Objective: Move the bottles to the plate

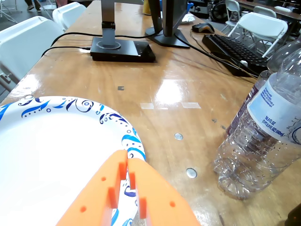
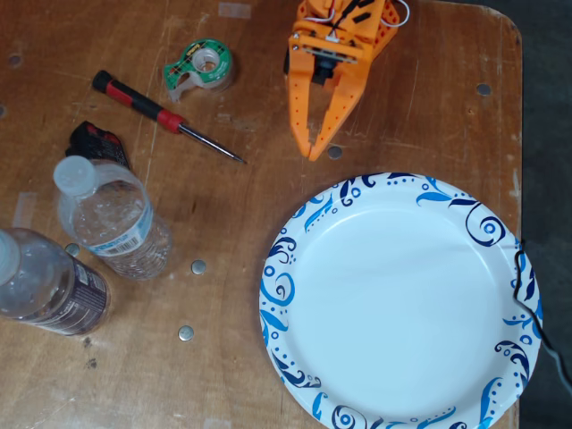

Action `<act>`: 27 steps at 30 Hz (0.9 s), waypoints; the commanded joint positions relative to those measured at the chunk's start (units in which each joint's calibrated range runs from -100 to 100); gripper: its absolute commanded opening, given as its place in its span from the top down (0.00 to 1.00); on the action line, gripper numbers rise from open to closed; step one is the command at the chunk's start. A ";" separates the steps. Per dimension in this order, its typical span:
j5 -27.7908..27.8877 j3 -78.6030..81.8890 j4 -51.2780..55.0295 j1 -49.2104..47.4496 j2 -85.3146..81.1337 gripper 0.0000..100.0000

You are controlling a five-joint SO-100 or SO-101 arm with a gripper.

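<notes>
In the fixed view, the orange gripper (image 2: 313,154), jaws together and empty, reaches in nearly level from top centre; both upright bottles (image 2: 114,219) stand at lower left, opposite the empty plate (image 2: 295,268) at lower right.

light: bright, even | glare: on table (image 1: 174,92) in wrist view | focus: sharp | shadows: soft

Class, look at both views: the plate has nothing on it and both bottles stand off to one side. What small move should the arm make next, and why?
Probably open the shut gripper and swing it left in the fixed view toward the nearer, white-and-blue-labelled bottle. The plate is bare, both bottles stand off it, and the gripper holds nothing.
</notes>
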 commanded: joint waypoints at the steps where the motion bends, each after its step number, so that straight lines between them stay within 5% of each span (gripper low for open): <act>1: -0.04 0.45 -0.02 -0.05 -0.58 0.99; 9: -0.04 0.36 -1.07 0.06 -0.67 0.99; 16: -0.09 0.36 -16.65 3.40 -0.58 0.99; 27: -0.04 0.36 -24.91 8.47 -0.58 0.99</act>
